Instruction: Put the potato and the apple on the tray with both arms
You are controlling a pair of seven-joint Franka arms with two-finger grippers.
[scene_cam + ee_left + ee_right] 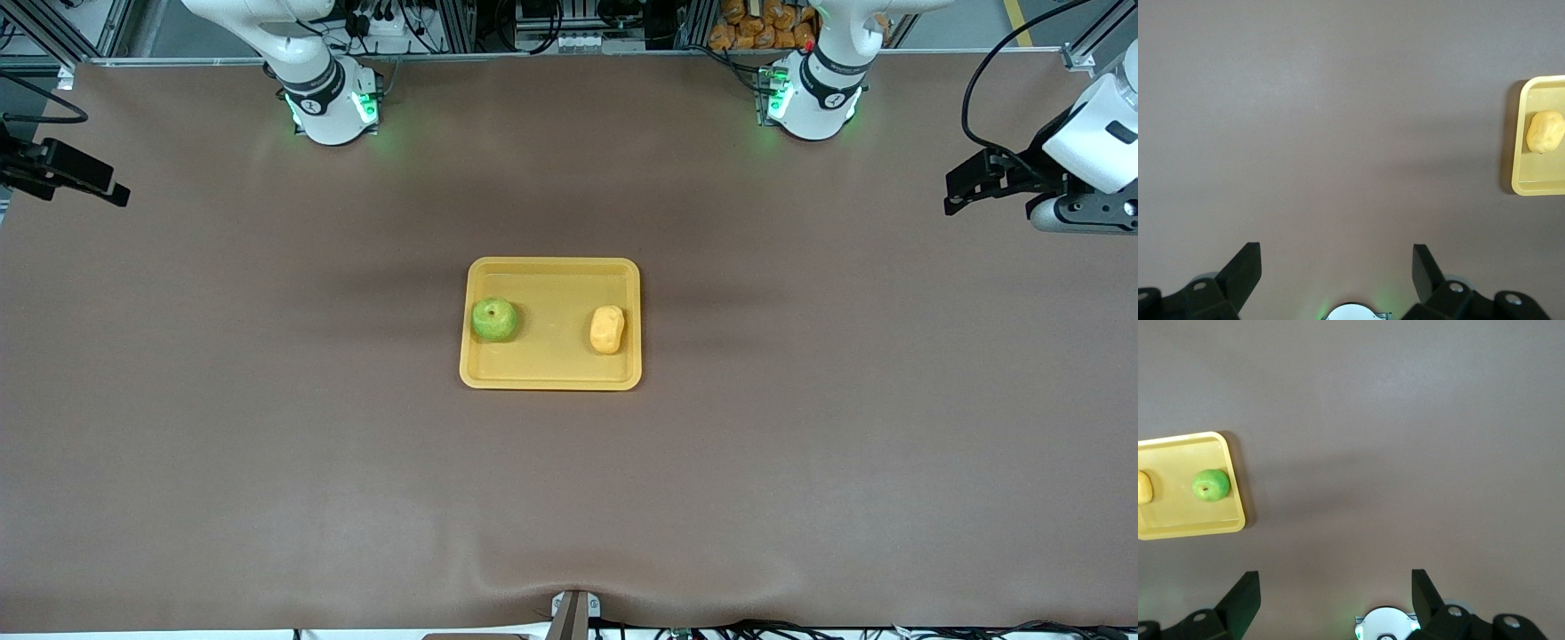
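Looking down from the front, the tray (pixel 551 373) sits mid-table with the apple (pixel 494 319) by its right-arm edge and the potato (pixel 607 329) by its left-arm edge. Both arms wait at the table's ends. Left wrist view — left gripper (pixel 1337 270) spread apart over bare table. Right wrist view — right gripper (pixel 1335 590) spread too, holding nothing.

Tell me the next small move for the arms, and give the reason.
Probably none beyond holding still. The apple and the potato both lie inside the tray, apart from each other. The left end effector hangs open and empty over the table's left-arm end; the right end effector hangs open and empty over the right-arm end. Nothing looks left to pick up.
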